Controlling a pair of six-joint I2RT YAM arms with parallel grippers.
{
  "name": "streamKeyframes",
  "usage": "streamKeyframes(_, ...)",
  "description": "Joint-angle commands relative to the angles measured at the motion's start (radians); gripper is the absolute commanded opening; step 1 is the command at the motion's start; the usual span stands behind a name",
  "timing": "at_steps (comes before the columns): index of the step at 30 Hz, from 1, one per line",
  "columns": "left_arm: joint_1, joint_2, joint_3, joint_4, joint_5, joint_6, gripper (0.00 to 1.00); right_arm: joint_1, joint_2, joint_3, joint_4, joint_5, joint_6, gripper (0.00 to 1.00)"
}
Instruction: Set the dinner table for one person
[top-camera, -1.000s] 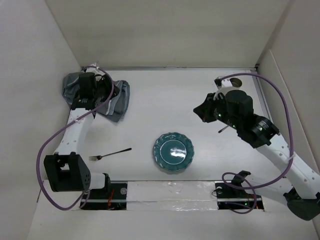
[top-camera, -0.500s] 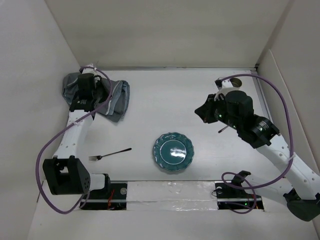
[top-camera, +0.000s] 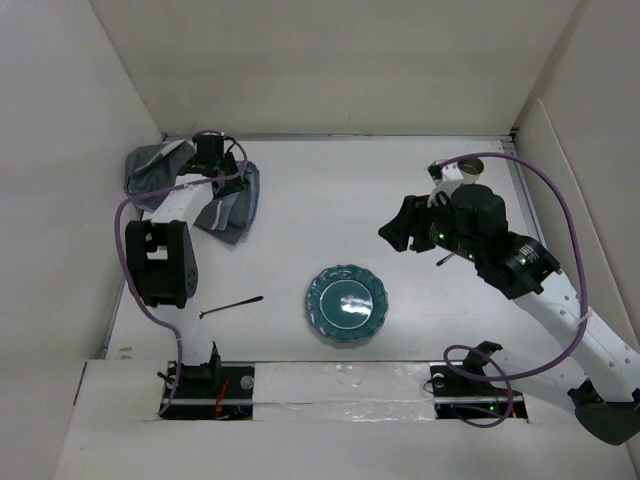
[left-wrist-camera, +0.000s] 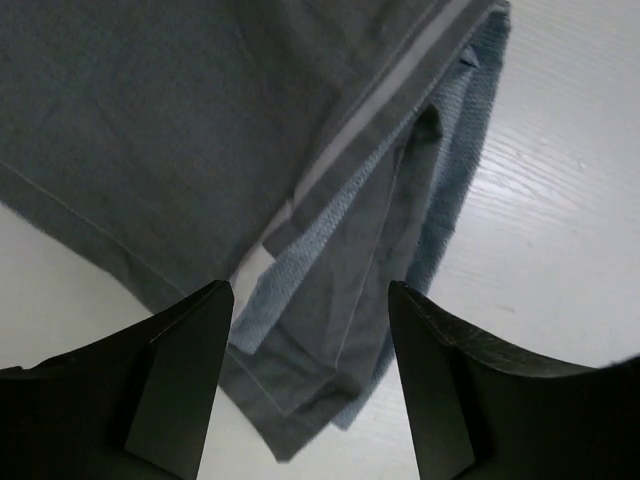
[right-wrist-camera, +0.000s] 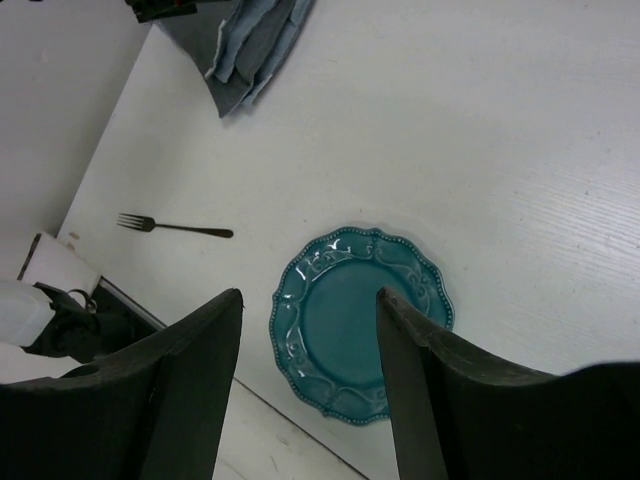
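the large flat white matte dinner table (top-camera: 330, 200) fills the middle of the top view, walled by pale panels. at about 10 o'clock on it lies a rumpled dark grey cloth mat with pale stripes (top-camera: 238, 205), folded over itself in several layers with a lighter blue-grey weave showing at its edges. the left arm reaches up to this corner, and its wrist view looks straight down on the cloth. the left gripper (left-wrist-camera: 308, 310) is spread wide, its two dark fingers (left-wrist-camera: 180, 370) apart with nothing between them. whether they touch the cloth cannot be told.

at about 8 o'clock a slim dark metal fork (top-camera: 232, 305) lies flat on the bare table, tines toward 9 o'clock, partly hidden at that end by the left arm's dark elbow block. it sits well apart from the cloth.

at about 6 o'clock, near the table's front edge, sits a round teal plate with a scalloped, embossed rim (top-camera: 346, 303), flat and with nothing on it. the fork lies to its 9 o'clock side, apart from it.

at about 3 o'clock the right arm leans in over the table. the right gripper (right-wrist-camera: 310, 300) is released, fingers parted and holding nothing, and its wrist view looks down on the plate and fork. a thin dark utensil end (top-camera: 447, 259) shows beside that arm, too hidden to name.
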Motion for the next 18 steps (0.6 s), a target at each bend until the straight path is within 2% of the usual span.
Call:
streamKeyframes(1, 0.003, 0.092, 0.076, -0.036, -0.068, 0.023, 0.6, -0.004, -0.024, -0.003, -0.014, -0.006, 0.001, 0.62)
streamKeyframes(8, 0.003, 0.189, 0.063, -0.028, -0.111, 0.025, 0.55, -0.004, -0.027, -0.012, -0.028, 0.011, 0.014, 0.62)
streamKeyframes(11, 0.003, 0.213, 0.054, -0.014, -0.105, 0.021, 0.42, 0.005, -0.022, -0.015, -0.022, 0.008, 0.021, 0.62)
streamKeyframes(12, 0.003, 0.219, 0.051, -0.016, -0.09, 0.021, 0.28, 0.005, -0.021, -0.015, -0.019, 0.008, 0.021, 0.62)
streamKeyframes(14, 0.003, 0.229, 0.054, -0.019, -0.065, 0.017, 0.07, 0.005, -0.012, -0.016, -0.015, 0.008, 0.021, 0.62)
streamKeyframes(15, 0.003, 0.229, 0.052, -0.016, -0.03, 0.014, 0.0, 0.005, -0.011, -0.018, -0.013, 0.008, 0.021, 0.62)
streamKeyframes(18, -0.017, 0.198, 0.031, 0.015, 0.074, -0.029, 0.0, 0.005, 0.001, -0.023, 0.001, 0.008, 0.021, 0.62)
